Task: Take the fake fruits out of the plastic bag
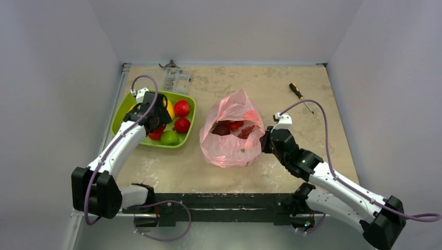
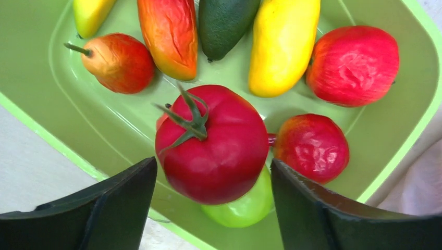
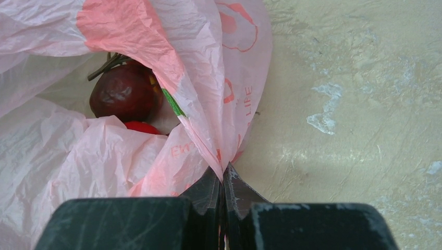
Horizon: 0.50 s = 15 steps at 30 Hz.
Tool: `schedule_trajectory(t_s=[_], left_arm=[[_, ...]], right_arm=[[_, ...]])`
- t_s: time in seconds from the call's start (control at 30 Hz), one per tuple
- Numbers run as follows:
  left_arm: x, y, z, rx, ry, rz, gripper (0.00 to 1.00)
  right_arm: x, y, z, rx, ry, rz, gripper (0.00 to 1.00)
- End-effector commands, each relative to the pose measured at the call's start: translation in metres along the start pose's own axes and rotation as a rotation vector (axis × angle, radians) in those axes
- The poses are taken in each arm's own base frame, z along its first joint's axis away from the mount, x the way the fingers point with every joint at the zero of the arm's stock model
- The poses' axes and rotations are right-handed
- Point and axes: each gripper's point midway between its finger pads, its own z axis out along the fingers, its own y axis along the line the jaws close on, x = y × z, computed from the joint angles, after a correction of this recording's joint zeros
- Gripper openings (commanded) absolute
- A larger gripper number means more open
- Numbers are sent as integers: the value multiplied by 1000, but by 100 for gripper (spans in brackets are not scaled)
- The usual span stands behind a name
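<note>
The pink plastic bag [image 1: 229, 148] lies mid-table with its mouth open. Inside it are a dark red round fruit [image 1: 221, 128], a small red fruit [image 1: 237, 125] and a grape bunch [image 1: 246, 131]. My right gripper [image 1: 265, 139] is shut on the bag's right edge; the wrist view shows the film [image 3: 78, 156] pinched at the fingertips [image 3: 224, 174] and the dark red fruit [image 3: 125, 94] inside. My left gripper [image 1: 154, 124] hangs open over the lime-green tray [image 1: 121, 112]. A red tomato [image 2: 211, 146] sits between its fingers [image 2: 213, 166], in the air above the tray, with the fingers close on both sides.
The tray [image 2: 94, 120] also holds red apples [image 2: 352, 65], a yellow fruit [image 2: 284, 44], a dark green one [image 2: 224, 21] and others. A screwdriver [image 1: 299, 95] lies at the back right. A clear box [image 1: 174, 78] sits behind the tray. Walls enclose the table.
</note>
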Motion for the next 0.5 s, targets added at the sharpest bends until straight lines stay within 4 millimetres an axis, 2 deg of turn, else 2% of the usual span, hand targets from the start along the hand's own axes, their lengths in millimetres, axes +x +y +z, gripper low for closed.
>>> schedule_trajectory(t_s=[0.0, 0.07, 0.2, 0.27, 0.37, 0.43, 0.47], left_arm=[[-18, -8, -10, 32, -41, -79, 97], [-19, -6, -16, 41, -49, -91, 100], [-18, -20, -37, 165, -24, -95, 100], [-14, -40, -55, 318, 5, -90, 98], [-4, -81, -94, 626, 57, -83, 90], [1, -97, -119, 749, 74, -67, 89], [3, -100, -131, 783, 67, -50, 89]], right_arm=[[-14, 10, -1, -27, -29, -2, 0], [-11, 11, 1, -34, -18, -6, 0], [-4, 14, 3, -50, 10, -10, 0], [-2, 16, 3, -62, 17, -9, 0], [2, 21, 3, -94, 33, -8, 0], [6, 24, 2, -112, 49, -4, 0], [6, 25, 1, -116, 55, -2, 4]])
